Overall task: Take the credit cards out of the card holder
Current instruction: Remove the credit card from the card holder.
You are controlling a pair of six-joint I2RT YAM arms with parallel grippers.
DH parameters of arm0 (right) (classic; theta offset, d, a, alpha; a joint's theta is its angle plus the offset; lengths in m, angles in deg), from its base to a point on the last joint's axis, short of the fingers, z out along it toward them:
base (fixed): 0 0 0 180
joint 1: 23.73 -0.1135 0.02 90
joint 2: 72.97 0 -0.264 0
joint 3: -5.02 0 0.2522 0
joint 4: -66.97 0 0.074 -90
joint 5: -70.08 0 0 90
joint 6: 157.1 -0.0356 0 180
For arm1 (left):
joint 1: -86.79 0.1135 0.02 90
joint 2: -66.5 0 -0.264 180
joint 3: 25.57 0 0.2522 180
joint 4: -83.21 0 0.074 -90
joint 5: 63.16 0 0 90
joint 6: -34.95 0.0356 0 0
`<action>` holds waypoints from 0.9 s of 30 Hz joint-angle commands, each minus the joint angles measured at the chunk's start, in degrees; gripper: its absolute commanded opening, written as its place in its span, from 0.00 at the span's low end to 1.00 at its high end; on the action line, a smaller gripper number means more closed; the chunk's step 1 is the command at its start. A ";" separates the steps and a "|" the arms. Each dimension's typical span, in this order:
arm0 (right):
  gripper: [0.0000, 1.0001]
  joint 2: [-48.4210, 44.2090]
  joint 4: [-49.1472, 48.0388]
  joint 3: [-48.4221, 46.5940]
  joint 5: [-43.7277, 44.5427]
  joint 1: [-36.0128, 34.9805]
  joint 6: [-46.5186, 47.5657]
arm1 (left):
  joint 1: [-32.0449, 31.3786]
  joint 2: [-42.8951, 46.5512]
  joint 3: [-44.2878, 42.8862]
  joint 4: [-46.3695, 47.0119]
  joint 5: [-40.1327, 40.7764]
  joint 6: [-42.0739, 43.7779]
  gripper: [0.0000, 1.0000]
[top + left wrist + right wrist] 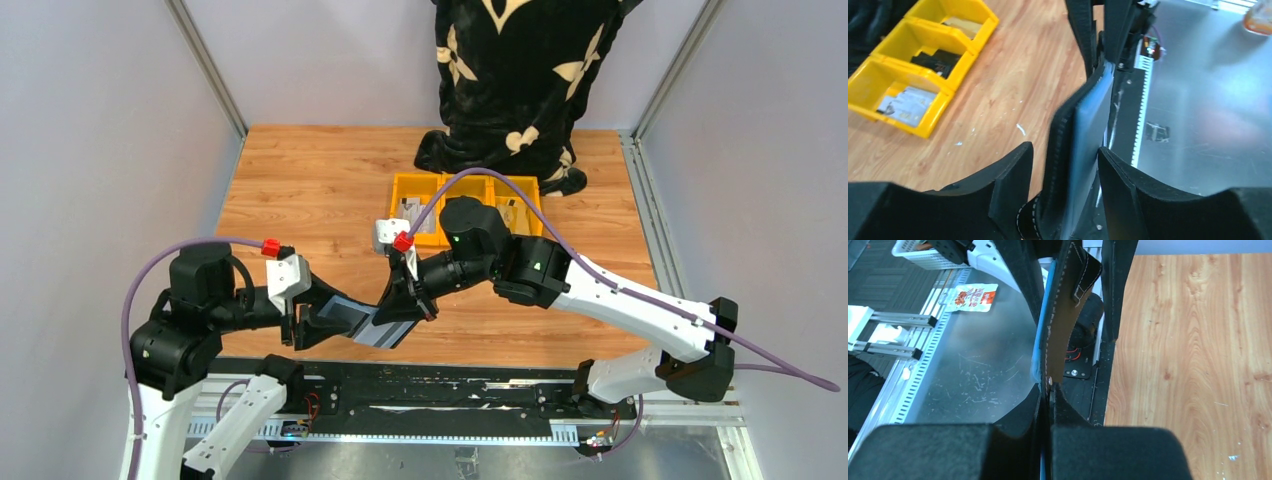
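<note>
The black card holder hangs in the air over the table's near edge, between my two grippers. My left gripper is closing on its left end; in the left wrist view its jaws stand on either side of the holder, with a grey-blue card or sleeve against the right finger. My right gripper is shut on the other end; in the right wrist view the jaws pinch the stitched leather edge and a blue card edge beside it. No card lies loose.
Three joined yellow bins with small items stand at the back centre and also show in the left wrist view. A black patterned blanket hangs behind them. A black mounting rail runs along the near edge.
</note>
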State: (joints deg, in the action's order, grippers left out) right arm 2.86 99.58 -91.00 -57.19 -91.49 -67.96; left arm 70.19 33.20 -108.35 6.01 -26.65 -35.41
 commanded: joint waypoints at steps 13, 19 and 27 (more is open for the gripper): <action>0.00 -1.73 2.43 -0.91 -9.53 3.17 3.26 | -0.05 -5.29 -3.24 -3.53 -15.31 -6.39 0.00; 0.36 -0.50 0.73 -3.15 -8.52 5.37 0.32 | -0.06 -7.06 -4.24 -3.81 -12.13 -7.53 0.00; 0.55 -9.67 -17.97 4.91 8.23 8.79 -15.42 | -0.01 -8.80 -3.28 5.32 11.97 -22.68 0.00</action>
State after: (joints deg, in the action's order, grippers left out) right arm -1.66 92.06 -88.94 -57.54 -83.43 -75.02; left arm 70.19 24.13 -111.87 4.68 -26.65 -48.46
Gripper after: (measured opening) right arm 0.536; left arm 0.065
